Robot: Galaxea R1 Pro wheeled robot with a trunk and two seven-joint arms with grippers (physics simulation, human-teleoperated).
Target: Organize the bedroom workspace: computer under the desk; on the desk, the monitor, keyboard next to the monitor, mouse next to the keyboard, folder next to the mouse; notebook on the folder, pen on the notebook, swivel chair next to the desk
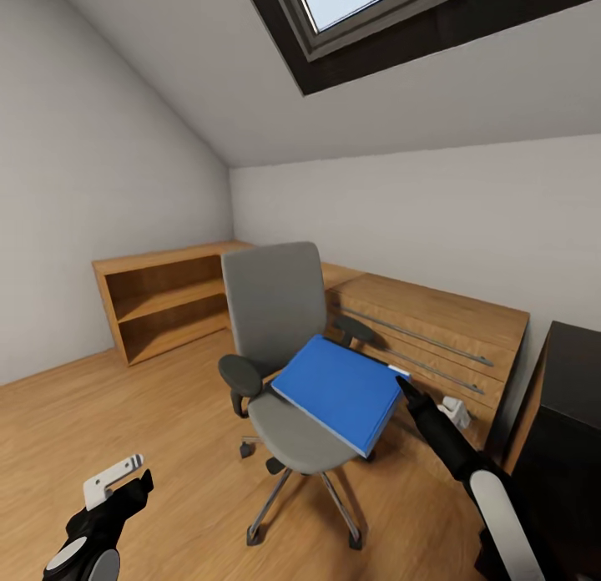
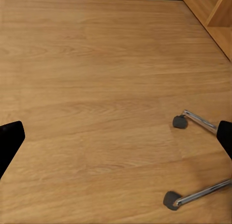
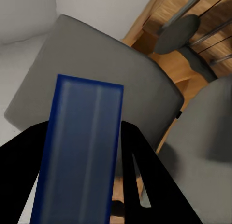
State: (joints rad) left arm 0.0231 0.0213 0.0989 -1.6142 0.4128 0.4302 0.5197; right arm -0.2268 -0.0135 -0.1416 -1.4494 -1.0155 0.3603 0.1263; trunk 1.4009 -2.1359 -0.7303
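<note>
- In the head view, the grey upholstered swivel chair (image 1: 280,347) with chrome star base stood on the wooden floor (image 1: 125,414) of the grey-walled bedroom, in front of a light wooden drawer chest (image 1: 434,339) and near a low open wooden shelf (image 1: 167,301).
- The flat bright blue folder (image 1: 342,391) sat tilted above the chair's seat, its far corner raised toward my right gripper (image 1: 406,387).
- My right gripper's black fingers (image 3: 140,171) were clamped on the folder (image 3: 79,151), one on each side of its thin edge, as the right wrist view showed against the chair's grey backrest (image 3: 96,74).
- My left gripper (image 1: 125,479) hung low over bare floor, well apart from the chair.
- In the left wrist view, its two dark fingertips (image 2: 9,142) stood wide apart at opposite edges of the frame, holding nothing, with two chrome chair legs and casters (image 2: 180,121) beyond them.
- A corner of the black desk (image 1: 572,414) stood beside the drawer chest, on my right.
- A skylight window (image 1: 359,5) was set in the sloped ceiling above.
</note>
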